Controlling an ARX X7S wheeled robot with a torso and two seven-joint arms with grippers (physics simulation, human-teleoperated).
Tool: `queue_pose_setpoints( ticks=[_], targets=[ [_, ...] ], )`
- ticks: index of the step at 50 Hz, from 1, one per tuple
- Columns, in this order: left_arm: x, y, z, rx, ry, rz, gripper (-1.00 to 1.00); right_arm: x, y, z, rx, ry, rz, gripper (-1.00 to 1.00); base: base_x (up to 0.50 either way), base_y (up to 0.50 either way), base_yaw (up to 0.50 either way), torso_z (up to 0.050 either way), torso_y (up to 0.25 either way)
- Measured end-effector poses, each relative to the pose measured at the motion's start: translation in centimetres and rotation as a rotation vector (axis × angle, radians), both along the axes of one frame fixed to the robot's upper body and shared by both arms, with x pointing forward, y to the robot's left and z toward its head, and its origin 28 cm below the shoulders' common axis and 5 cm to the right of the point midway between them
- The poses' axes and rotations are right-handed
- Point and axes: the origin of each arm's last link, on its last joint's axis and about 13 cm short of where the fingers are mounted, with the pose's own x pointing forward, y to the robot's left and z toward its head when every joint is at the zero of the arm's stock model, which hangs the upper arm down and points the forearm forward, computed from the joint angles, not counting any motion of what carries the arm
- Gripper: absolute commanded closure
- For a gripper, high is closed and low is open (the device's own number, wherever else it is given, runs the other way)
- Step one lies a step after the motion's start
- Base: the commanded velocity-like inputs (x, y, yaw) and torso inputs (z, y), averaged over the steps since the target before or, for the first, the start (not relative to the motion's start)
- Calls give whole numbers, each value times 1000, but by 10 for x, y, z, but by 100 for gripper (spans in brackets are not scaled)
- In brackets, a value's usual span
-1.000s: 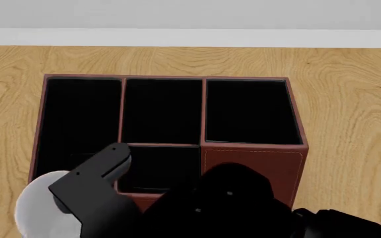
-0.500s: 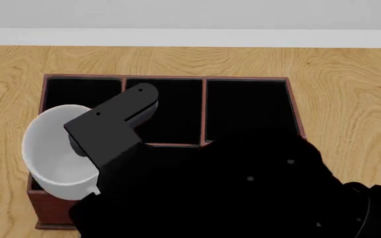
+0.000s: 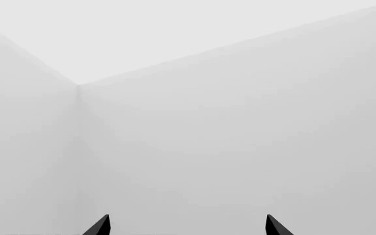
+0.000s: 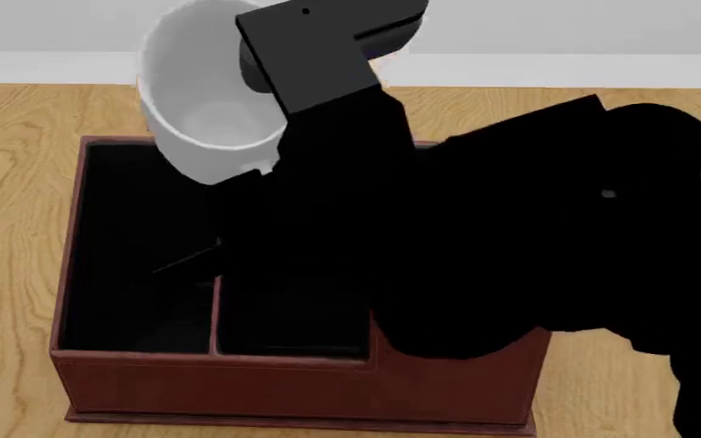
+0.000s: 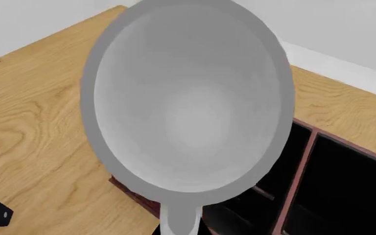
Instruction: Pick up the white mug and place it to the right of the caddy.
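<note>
The right pincer [image 4: 280, 68] grasps the white mug [image 4: 211, 100] (rim tilted) above the caddy [image 4: 289, 388]; it should swing rightward, clearing the walls.

A light wood-grain table [image 4: 643, 119] is shown, bordered at its far edge by a pale wall. The reddish-brown caddy [image 4: 289, 392] is seen resting directly on it.
</note>
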Motion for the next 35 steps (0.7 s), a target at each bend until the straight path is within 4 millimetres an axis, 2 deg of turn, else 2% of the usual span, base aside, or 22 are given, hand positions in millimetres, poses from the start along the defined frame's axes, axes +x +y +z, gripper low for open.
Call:
queue_pose_setpoints(
  ticks=[15,35],
  targets=[
    [2,0,-1,-4,2,-3,-100,1,-28,29,53,-82,-158,100,0,0,0,0,0],
    [3,1,0,-8,-5,-9,-100,-15,-67,47,74,-145,-380,100,0,0,0,0,1]
  ],
)
